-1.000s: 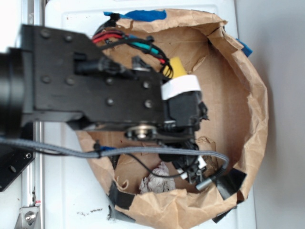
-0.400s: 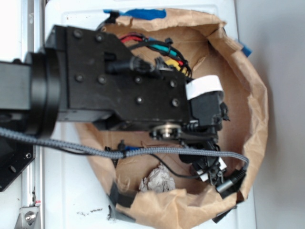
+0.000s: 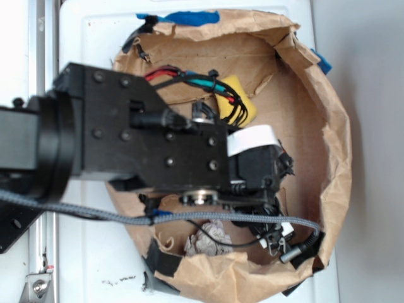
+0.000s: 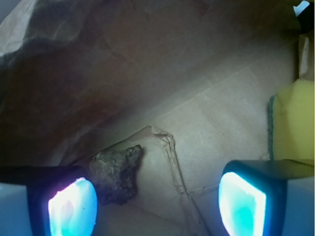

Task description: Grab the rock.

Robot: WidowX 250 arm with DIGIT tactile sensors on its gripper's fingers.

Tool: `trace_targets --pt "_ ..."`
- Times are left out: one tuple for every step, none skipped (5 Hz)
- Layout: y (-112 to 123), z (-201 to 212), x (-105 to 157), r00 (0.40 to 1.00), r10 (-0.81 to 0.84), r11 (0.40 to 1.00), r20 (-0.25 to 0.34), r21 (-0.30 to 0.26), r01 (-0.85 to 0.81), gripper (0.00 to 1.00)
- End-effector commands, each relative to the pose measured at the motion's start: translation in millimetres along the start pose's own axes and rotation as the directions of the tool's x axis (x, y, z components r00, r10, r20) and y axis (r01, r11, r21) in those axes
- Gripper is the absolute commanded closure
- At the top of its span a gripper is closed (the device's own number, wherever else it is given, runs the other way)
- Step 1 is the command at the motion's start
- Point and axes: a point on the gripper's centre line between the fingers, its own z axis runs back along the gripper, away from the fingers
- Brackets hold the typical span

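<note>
In the wrist view the rock (image 4: 118, 171), a dark, jagged lump, lies on the brown paper floor of the bag. It sits just ahead of my left finger (image 4: 73, 206), whose tip hides the rock's lower left edge. My gripper (image 4: 157, 206) is open, its jaws wide apart and the gap between them empty. The right finger (image 4: 243, 204) is far from the rock. In the exterior view the black arm (image 3: 158, 145) reaches into the bag but leaves the rock in view.
The crumpled brown paper bag (image 3: 334, 132) walls the work area on all sides. A yellow sponge (image 3: 238, 101) (image 4: 295, 123) lies at the back, behind the gripper. The rock, a pale grey wrinkly lump (image 3: 207, 240) in the exterior view, rests near the front wall. Cables (image 3: 189, 218) trail across.
The arm swung right, then came back left and toward the bag's front. The yellow sponge, covered a moment ago, shows again.
</note>
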Motion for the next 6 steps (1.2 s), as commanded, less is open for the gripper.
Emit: trace_targets --pt "-6 -4 21 1.0 -0.008 1.0 0.03 -0.015 0.009 0.0" --pt "-7 -8 26 1.0 -0.007 1.0 0.029 -0.025 0.007 0.0" --pt "-9 -13 30 1.0 0.0 1.0 0.02 -0.025 0.0 0.0" --pt "-12 -10 30 1.0 -0.019 0.998 0.012 -0.057 0.02 0.0" --pt "-15 1 25 0.999 -0.033 0.994 0.003 -0.109 0.033 0.0" --pt "-20 -3 24 0.999 -0.037 0.994 0.007 -0.106 0.038 0.0"
